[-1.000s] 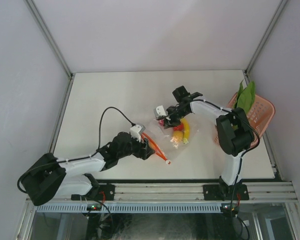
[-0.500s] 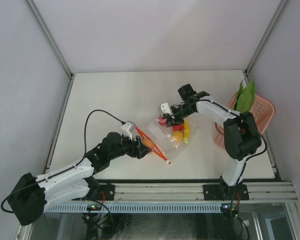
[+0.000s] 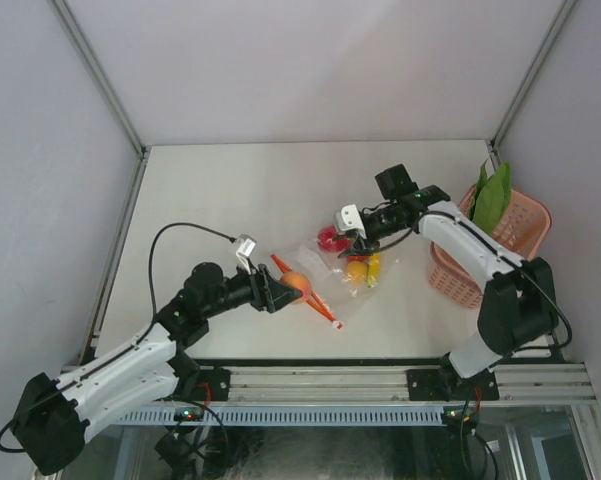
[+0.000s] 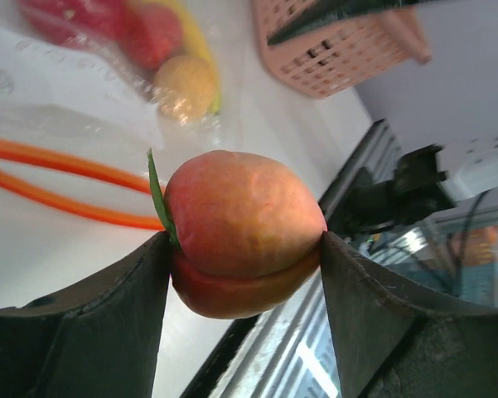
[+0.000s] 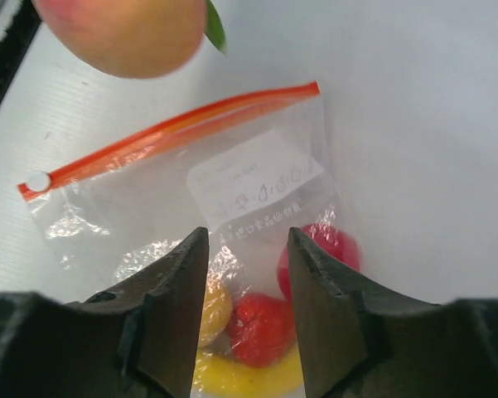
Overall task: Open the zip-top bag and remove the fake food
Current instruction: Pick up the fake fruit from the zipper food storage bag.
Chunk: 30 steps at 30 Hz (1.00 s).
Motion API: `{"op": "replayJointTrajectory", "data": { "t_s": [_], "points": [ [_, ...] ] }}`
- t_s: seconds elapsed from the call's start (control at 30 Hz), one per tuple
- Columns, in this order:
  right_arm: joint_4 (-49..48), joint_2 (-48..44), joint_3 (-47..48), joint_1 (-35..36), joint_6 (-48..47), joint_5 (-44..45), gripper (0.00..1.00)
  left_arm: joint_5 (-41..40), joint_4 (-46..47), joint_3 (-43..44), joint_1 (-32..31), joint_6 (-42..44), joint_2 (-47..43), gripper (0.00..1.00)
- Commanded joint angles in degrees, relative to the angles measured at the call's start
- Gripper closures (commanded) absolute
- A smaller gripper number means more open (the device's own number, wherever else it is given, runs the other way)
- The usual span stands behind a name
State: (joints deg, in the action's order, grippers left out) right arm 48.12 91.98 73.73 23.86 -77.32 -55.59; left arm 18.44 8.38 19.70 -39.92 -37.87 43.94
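Observation:
The zip-top bag (image 3: 325, 268) lies flat mid-table, its red-orange zipper strip (image 3: 315, 297) toward the left arm and its white label (image 5: 257, 178) facing up. Inside it are pieces of fake food: red fruits (image 5: 261, 327), a yellow banana (image 3: 373, 268) and an orange-yellow ball (image 3: 355, 271). My left gripper (image 3: 289, 288) is shut on an orange-red peach (image 4: 244, 228) and holds it off the table over the strip. My right gripper (image 5: 246, 240) stands open above the bag's filled end, with nothing gripped between its fingers.
A pink lattice basket (image 3: 515, 232) stands at the right edge with a long green leafy vegetable (image 3: 493, 195) sticking out of it. The table's metal front rail (image 3: 380, 385) runs on the near side of the left gripper.
The left arm has risen, carrying the peach up. The right gripper has opened and risen, and the bag has settled flat.

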Motion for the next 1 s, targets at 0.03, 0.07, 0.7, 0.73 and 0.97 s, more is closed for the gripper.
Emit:
{"op": "replayJointTrajectory", "data": {
  "t_s": [0.03,0.07,0.7,0.73,0.97],
  "points": [
    [-2.13,-10.44,-2.88,0.43,1.44,-8.65,0.45,8.83,18.5,-2.19,1.74,-11.85,2.03,0.85],
    [-3.35,-12.14,-4.35,0.96,2.44,-9.5,0.4,9.22,20.96,-2.47,1.82,-13.75,2.86,0.84],
    [-23.17,-20.17,-11.28,14.82,26.93,3.98,0.11,7.27,30.44,0.75,1.87,-23.46,8.16,0.84],
    [-23.73,-19.95,-11.35,15.32,27.4,5.01,0.11,7.16,30.46,0.84,1.87,-23.48,8.07,0.84],
    [-25.48,-18.31,-12.1,19.04,28.0,7.94,0.16,7.22,30.47,1.35,1.87,-23.57,8.35,0.82]
  ]
}}
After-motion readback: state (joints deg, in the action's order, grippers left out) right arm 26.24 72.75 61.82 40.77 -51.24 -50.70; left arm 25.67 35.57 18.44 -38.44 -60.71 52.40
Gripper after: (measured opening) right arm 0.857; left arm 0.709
